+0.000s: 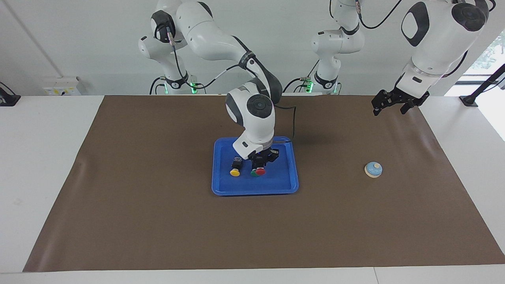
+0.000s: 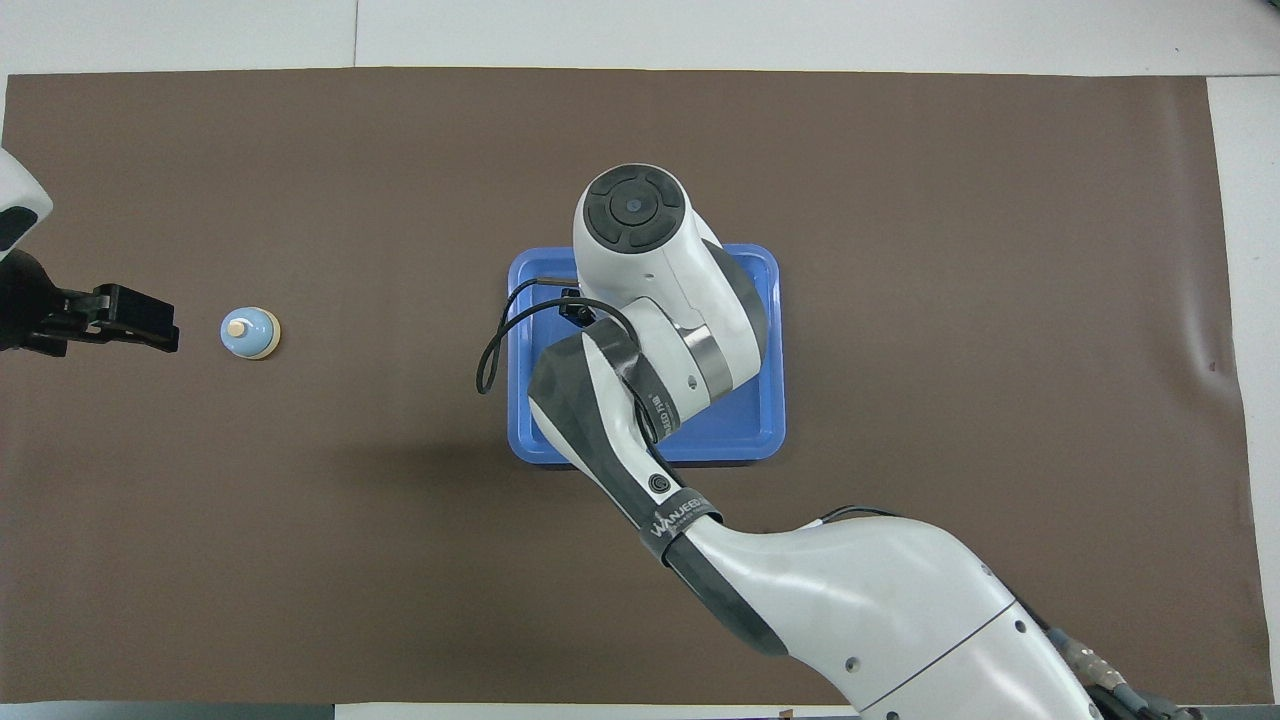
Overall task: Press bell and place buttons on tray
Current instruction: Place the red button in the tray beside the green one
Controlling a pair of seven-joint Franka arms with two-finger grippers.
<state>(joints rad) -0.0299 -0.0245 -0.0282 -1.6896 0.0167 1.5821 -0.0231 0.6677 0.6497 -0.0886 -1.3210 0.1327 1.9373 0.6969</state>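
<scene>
The right gripper (image 1: 263, 161) is moving above the tray (image 1: 284, 185), red and green buttons (image 1: 257, 172) directly beneath its jaws (grip state unreadable).

A dark band (image 2: 672, 520) wrapping the right arm's forearm is showing white lettering that appears to read "WANJEED" beside a round logo, and a second band (image 2: 655, 402) nearer the wrist is carrying similar lettering, too small to read.
</scene>
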